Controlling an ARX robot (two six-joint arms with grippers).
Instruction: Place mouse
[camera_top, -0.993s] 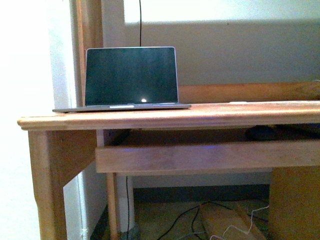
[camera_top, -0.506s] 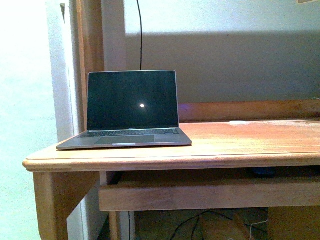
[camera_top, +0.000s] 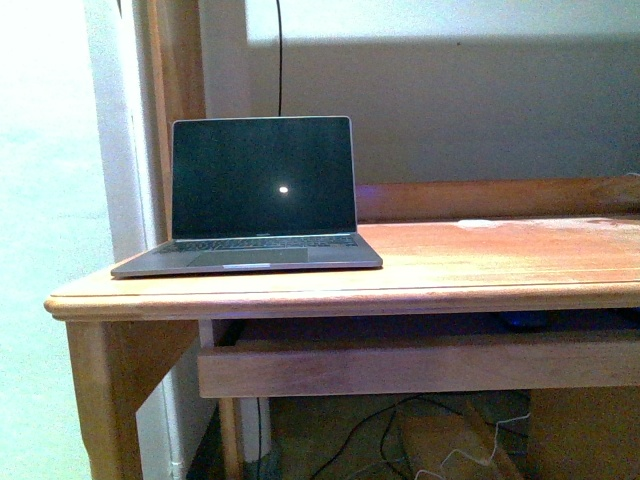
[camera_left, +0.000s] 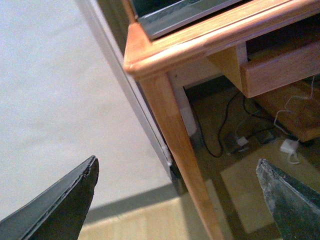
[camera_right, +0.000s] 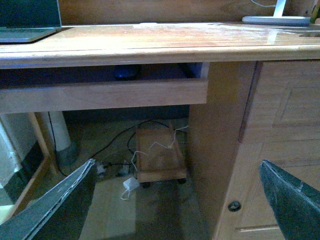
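The mouse (camera_top: 525, 320) is a small dark rounded shape lying in the shadowed pull-out tray (camera_top: 420, 365) under the desk top, towards the right. In the right wrist view the mouse (camera_right: 126, 72) sits behind the tray's front board. My left gripper (camera_left: 177, 161) is open and empty, low beside the desk's left front leg (camera_left: 175, 145). My right gripper (camera_right: 177, 162) is open and empty, low in front of the desk, well below the mouse. Neither arm shows in the front view.
An open laptop (camera_top: 255, 195) with a dark screen stands on the wooden desk (camera_top: 480, 270) at the left. A small white disc (camera_top: 477, 222) lies further back. A white stand base (camera_right: 277, 20) is at the right. Cables and a wheeled board (camera_right: 159, 157) lie on the floor.
The front view has risen from desk-edge level, so the desk top now shows from above, then dropped slightly. The mouse stays in the tray.
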